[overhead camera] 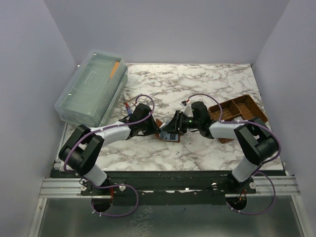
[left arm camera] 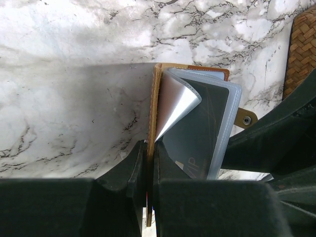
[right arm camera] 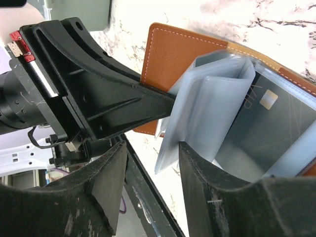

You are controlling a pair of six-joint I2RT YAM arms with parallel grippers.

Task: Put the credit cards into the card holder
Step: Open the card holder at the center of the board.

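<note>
Our left jaws clamp the card holder point(right arm camera: 173, 54) by its cover; our right jaws stand apart at its clear sleeves point(right arm camera: 212, 103), one holding a grey card point(right arm camera: 276, 128).

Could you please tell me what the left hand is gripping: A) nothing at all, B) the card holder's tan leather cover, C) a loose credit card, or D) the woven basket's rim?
B: the left wrist view shows the left hand closed on the edge of the card holder's tan leather cover.
</note>
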